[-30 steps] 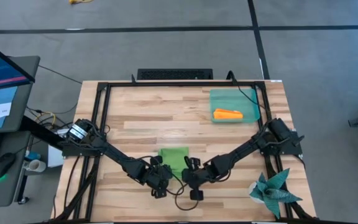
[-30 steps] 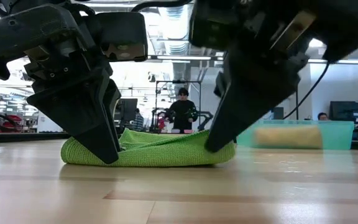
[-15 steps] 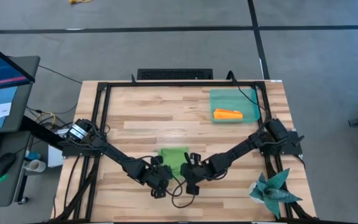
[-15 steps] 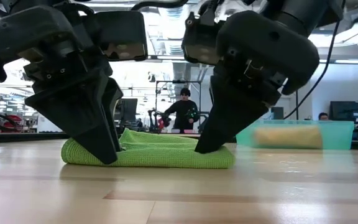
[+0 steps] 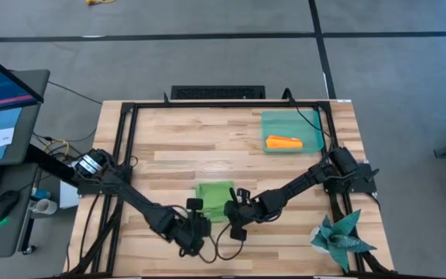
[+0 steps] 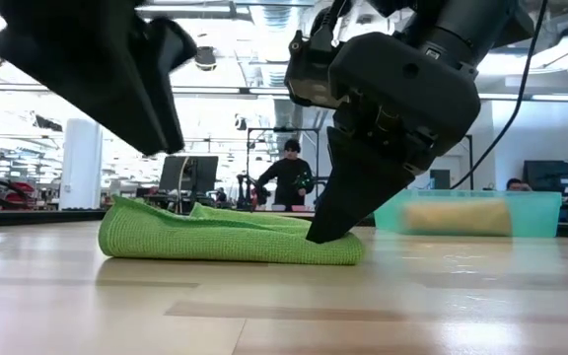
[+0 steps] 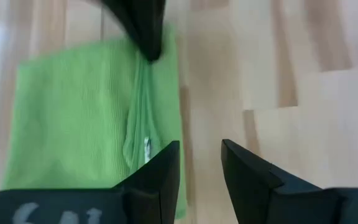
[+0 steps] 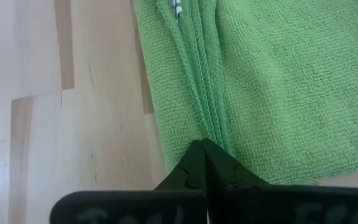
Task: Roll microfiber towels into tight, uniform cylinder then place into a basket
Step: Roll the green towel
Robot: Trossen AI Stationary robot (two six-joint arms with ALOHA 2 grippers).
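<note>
The lime green towel (image 5: pixel 215 198) lies folded in several layers on the wooden table, near the front middle; in the low view it is a flat pad (image 6: pixel 225 240). My right gripper (image 6: pixel 319 235) is shut, with its tips on the towel's right end. My left gripper (image 6: pixel 158 138) hangs open above the towel's left end, clear of it; the left wrist view shows bare wood in its gap (image 7: pixel 201 165). The orange towel (image 5: pixel 283 142) lies rolled inside the teal basket (image 5: pixel 308 124) at the far right. My right gripper sets its shut fingertips (image 8: pixel 194 163) on the green towel's stacked hemmed edges (image 8: pixel 196 118), near the towel's right end. The fingers slant down from the table's right side. The towel lies flat on the table under them. Whether a layer is caught between the tips I cannot tell.
A dark teal spiky plant (image 5: pixel 339 236) sits at the near right corner. A black frame (image 5: pixel 130 132) runs round the table's edges. Bare wood spreads left of the towel and between towel and basket. A person (image 6: pixel 292 173) stands far behind the table.
My left gripper has risen off the towel's left end and drawn toward the near edge, rolling a little. My right gripper has shifted from beside the towel's right end onto its top. The towel's raised right end has dropped flat.
</note>
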